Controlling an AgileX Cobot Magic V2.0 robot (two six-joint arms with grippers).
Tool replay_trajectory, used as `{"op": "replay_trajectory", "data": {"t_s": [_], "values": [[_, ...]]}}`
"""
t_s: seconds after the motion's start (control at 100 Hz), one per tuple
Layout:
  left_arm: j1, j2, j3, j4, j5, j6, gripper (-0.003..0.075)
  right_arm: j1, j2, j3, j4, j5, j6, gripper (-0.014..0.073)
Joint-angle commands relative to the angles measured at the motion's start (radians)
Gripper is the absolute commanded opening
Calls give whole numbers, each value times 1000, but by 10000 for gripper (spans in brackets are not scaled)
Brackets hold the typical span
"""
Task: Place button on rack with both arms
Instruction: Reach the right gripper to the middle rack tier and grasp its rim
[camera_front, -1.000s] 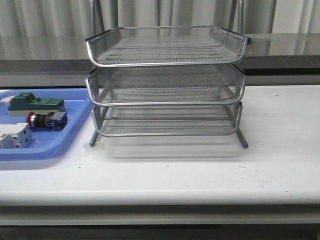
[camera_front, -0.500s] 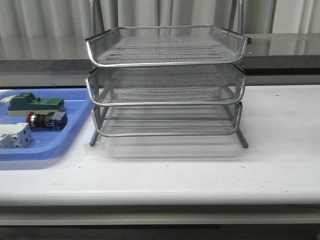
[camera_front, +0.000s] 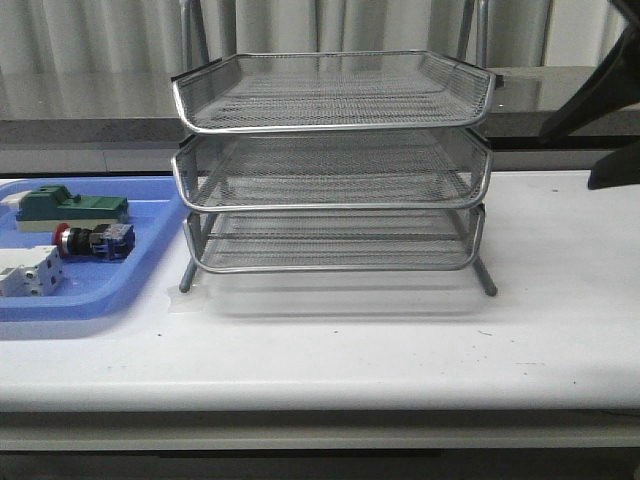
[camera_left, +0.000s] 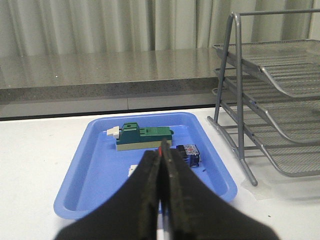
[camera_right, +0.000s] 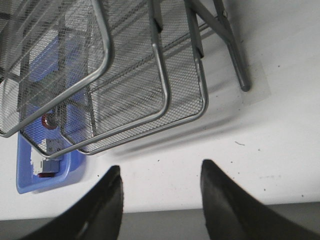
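**Button waits in blue tray as my jaws stand apart from the rack**

My left jaws (camera_left: 161, 200) are pressed together with nothing between them, poised above the near end of the blue tray (camera_left: 90, 170). The button (camera_front: 92, 240) lies on its side in that tray, just beyond my left jaws, red head pointing away from the rack (camera_front: 333, 165). A green block (camera_front: 75, 207) sits behind it; a white terminal block (camera_front: 28, 272) lies nearer the desk (camera_front: 400, 340) edge. My right jaws (camera_right: 160, 200) are spread wide and hold nothing, above the desk to the right of the rack. All three rack tiers are bare.
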Motion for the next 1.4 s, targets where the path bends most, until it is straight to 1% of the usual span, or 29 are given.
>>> {"op": "replay_trajectory", "data": {"t_s": [0.0,0.24,0.32,0.41,0.61,0.89,1.04,1.11,1.23,1.3,1.35,1.39], "values": [[3,-32,47,-9,-93,-12,-20,-7,47,-33,166,-22,-147,379],[3,-32,47,-9,-93,-12,-20,-7,204,-33,545,62,-521,379],[3,-32,47,-9,-93,-12,-20,-7,242,-33,668,99,-622,379],[3,-32,47,-9,-93,-12,-20,-7,283,-35,761,143,-712,379],[3,-32,47,-9,-93,-12,-20,-7,366,-102,764,215,-727,379],[3,-32,47,-9,-93,-12,-20,-7,446,-190,764,223,-727,379],[3,-32,47,-9,-93,-12,-20,-7,460,-207,764,225,-727,371],[3,-32,47,-9,-93,-12,-20,-7,465,-207,764,225,-727,306],[3,-32,47,-9,-93,-12,-20,-5,470,-207,764,227,-727,101],[3,-32,47,-9,-93,-12,-20,-5,470,-207,763,242,-727,5],[3,-32,47,-9,-93,-12,-20,-5,470,-207,758,248,-727,-37],[3,-32,47,-9,-93,-12,-20,-5,470,-207,755,249,-727,-53]]}}
